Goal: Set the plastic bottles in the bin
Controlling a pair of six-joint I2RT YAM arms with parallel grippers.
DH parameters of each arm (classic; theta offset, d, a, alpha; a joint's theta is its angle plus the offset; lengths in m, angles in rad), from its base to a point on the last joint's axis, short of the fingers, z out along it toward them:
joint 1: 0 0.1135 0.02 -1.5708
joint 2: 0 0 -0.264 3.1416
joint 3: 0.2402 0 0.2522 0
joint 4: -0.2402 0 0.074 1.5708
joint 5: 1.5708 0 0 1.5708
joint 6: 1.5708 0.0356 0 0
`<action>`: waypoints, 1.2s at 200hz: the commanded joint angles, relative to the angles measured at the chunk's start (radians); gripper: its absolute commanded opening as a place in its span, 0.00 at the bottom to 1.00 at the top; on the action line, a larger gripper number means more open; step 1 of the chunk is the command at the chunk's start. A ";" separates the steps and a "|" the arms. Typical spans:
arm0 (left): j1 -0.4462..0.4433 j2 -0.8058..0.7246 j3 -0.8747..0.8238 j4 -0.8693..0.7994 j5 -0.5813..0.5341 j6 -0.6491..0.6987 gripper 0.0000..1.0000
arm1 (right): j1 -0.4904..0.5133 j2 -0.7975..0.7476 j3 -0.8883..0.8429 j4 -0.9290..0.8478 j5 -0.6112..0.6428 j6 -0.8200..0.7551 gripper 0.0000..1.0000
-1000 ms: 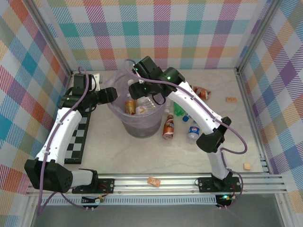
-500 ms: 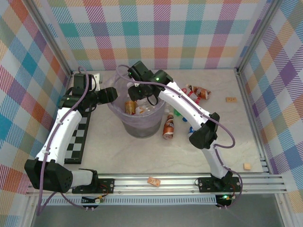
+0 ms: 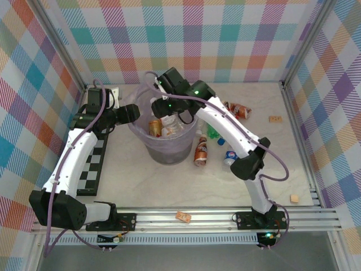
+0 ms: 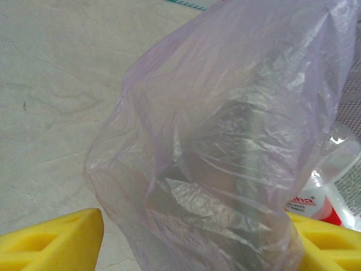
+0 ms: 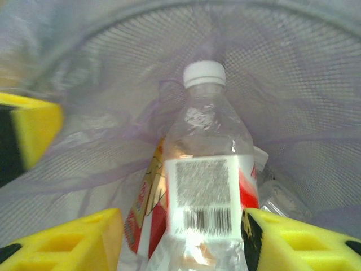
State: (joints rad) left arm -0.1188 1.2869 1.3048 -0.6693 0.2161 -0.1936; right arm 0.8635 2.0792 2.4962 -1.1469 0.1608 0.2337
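The right claw (image 5: 181,228) hangs in the mouth of the round grey mesh bin (image 3: 169,153). Its yellow fingers are spread around a clear plastic bottle with a white cap (image 5: 207,169), whose cap points away from the claw. One finger touches the bottle's side and the other stands off it with a gap. A red-and-yellow labelled bottle (image 5: 148,209) lies under it in the bin.

The left claw (image 4: 194,226) sits at the bin's left rim. A fold of the translucent pale lilac plastic bag (image 4: 225,141) that lines the bin fills the space between its fingers, and they are wide apart, not pinching the bag.

On the pale desk (image 3: 169,186), right of the bin, lie an amber-brown bottle (image 3: 201,151), a green bottle (image 3: 212,131), a blue-labelled clear bottle (image 3: 229,156) and, further back, a red-labelled bottle (image 3: 238,110).
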 commanded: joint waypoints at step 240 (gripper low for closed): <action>0.014 -0.002 -0.010 -0.018 -0.018 0.016 0.71 | -0.634 -0.709 -1.375 0.311 -0.286 0.235 0.81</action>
State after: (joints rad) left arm -0.1188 1.2869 1.3048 -0.6743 0.2153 -0.1925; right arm 0.2173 1.3628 1.2217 -0.9184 -0.0597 0.4175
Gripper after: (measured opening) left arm 0.711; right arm 0.803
